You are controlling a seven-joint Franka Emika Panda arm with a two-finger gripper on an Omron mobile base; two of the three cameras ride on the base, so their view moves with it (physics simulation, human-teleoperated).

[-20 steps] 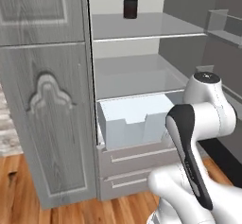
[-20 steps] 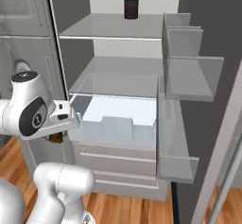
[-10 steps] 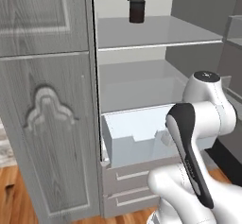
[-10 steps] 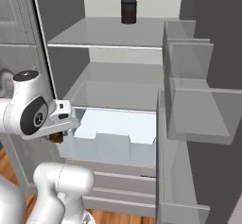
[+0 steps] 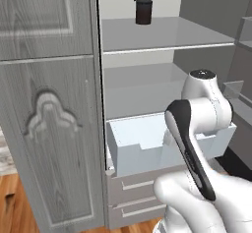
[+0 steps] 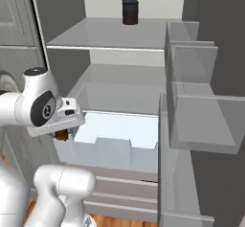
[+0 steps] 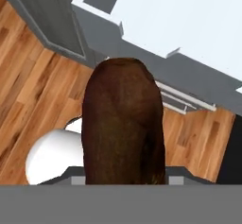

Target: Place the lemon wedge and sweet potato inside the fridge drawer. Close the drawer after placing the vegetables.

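Brown sweet potato point(image 7: 124, 124) is clamped in the gripper point(image 6: 62, 134), hanging just outside the left front corner of the fridge drawer point(image 6: 115, 155), above the wood floor point(image 7: 33, 81). Moving right, that drawer is pulled out and open, pale and boxy, sitting over two grey drawer fronts point(image 5: 135, 197). Up top there's a dark jar point(image 6: 129, 9) on the upper shelf point(image 6: 110, 37), and the door bins point(image 6: 201, 120) are off to the right.

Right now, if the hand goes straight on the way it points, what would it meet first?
The hand holds the sweet potato and points down at the wooden floor, just short of the open fridge drawer. Most likely the floor comes first, not the drawer, though depth is hard to judge.
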